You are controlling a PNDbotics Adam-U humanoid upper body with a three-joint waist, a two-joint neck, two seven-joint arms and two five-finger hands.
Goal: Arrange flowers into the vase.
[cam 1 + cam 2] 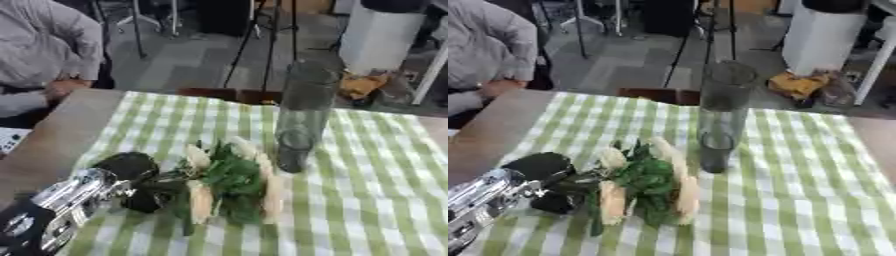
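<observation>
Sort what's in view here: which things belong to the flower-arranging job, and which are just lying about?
Job:
- flowers, a bunch lying on the cloth
- vase, tall clear glass, upright, no flowers in it
- left hand, at the bunch's stem end

Lying about:
- checked tablecloth
- table
- white bin on the floor beyond

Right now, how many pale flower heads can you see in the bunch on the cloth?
4 at least: one at upper left, one at the top, one at lower left, one at right. Leaves may hide more.
</observation>
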